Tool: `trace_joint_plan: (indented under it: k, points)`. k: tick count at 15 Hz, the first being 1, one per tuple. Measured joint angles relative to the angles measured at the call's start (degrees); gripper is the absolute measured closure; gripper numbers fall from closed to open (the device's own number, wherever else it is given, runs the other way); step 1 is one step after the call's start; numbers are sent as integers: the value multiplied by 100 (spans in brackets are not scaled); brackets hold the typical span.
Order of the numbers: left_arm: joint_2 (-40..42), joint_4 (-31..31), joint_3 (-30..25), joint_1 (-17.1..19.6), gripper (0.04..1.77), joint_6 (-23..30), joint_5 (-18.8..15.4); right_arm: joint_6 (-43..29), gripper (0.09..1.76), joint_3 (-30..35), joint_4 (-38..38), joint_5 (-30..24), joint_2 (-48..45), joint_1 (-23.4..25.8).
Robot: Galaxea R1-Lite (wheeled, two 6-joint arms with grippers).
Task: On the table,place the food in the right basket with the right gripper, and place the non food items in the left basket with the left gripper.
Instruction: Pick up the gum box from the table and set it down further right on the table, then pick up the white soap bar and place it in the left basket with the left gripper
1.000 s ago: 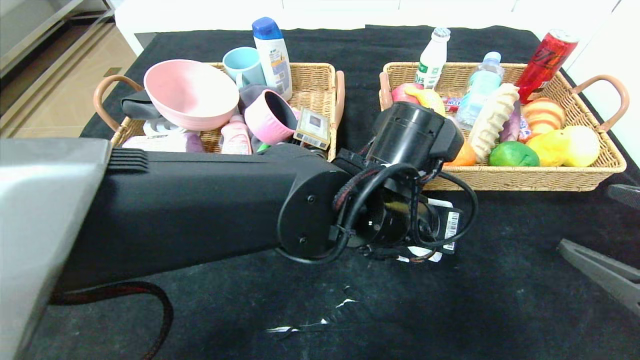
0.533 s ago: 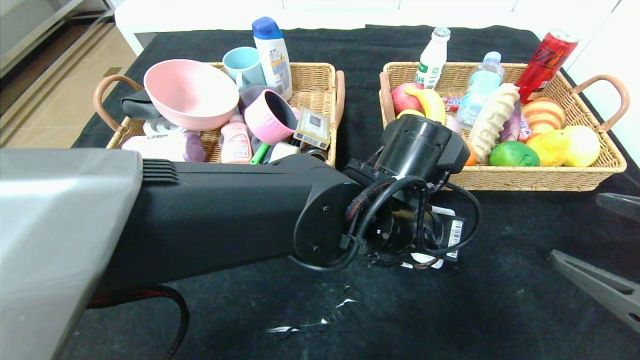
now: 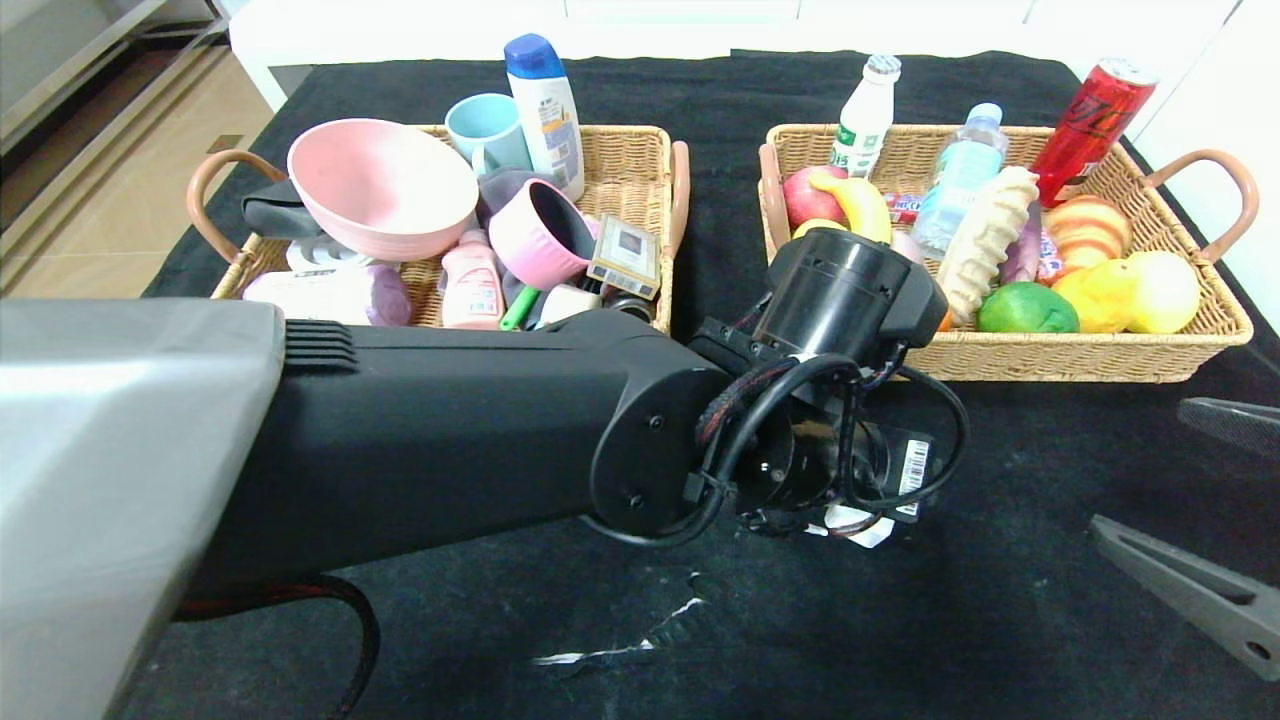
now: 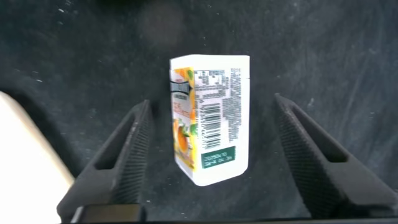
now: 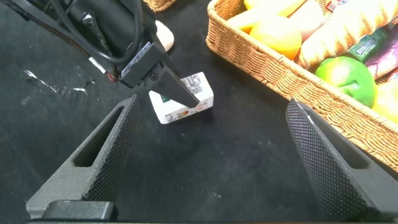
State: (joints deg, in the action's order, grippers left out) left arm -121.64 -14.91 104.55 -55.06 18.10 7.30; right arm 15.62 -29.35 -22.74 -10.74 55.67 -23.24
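Note:
The small white box with green print and barcode (image 4: pixel 211 118) lies on the black table (image 3: pixel 1000 620) in front of the right basket (image 3: pixel 1050 355). My left gripper (image 4: pixel 211 102) hangs over it, open, one finger on either side and not touching. In the head view my left wrist hides most of the box (image 3: pixel 908 468). My right gripper (image 5: pixel 214 124) is open and empty at the near right, with the box (image 5: pixel 183 102) ahead of it. The orange fruit (image 3: pixel 942 318) peeks out in the right basket. The pink bowl (image 3: pixel 380 185), pink bottle (image 3: pixel 472 285) and grey roll (image 3: pixel 340 293) lie in the left basket (image 3: pixel 630 165).
A plain white rounded bar (image 5: pixel 163 34) lies on the cloth just beyond the box. Both baskets are crowded: cups and a shampoo bottle (image 3: pixel 545 110) on the left, fruit, bottles and a red can (image 3: pixel 1095 115) on the right. My left arm (image 3: pixel 450 430) crosses the table's middle.
My left arm has stayed almost still over the white box. My right gripper has drifted slightly down in the head view.

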Motion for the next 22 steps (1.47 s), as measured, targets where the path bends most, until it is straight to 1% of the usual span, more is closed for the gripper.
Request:
trace_joint_plan:
  k: [3, 5, 7, 8, 11, 15, 18, 21, 22]
  points:
    - [61, -38, -22, 0, 29, -166, 107, -2, 14, 0, -6, -9, -6, -5]
    - [173, -55, -46, 7, 24, -374, 129, -5, 14, -13, -6, -17, -35, -16]
    - [321, -77, -72, 16, 21, -691, 132, -5, 14, -18, -6, -9, -52, -18]
    - [413, -157, -91, 20, 20, -890, 132, -7, 14, -18, -6, -9, -59, -20]
    - [662, -695, -122, 105, 16, -1480, 132, -2, 14, 0, -5, -2, -63, -52]
    - [931, -818, -226, 374, 14, -2174, 168, 0, 14, 9, 0, -6, -91, -63]
    - [1211, -873, -521, 603, 12, -3020, 201, 1, 14, 20, 2, -11, -99, -66]
    - [1442, -1646, -658, 757, 12, -3413, 157, 0, 14, 28, 16, -9, -91, -66]
    - [1482, -1718, -647, 794, 11, -3408, 190, 0, 14, 39, 22, -6, -85, -94]
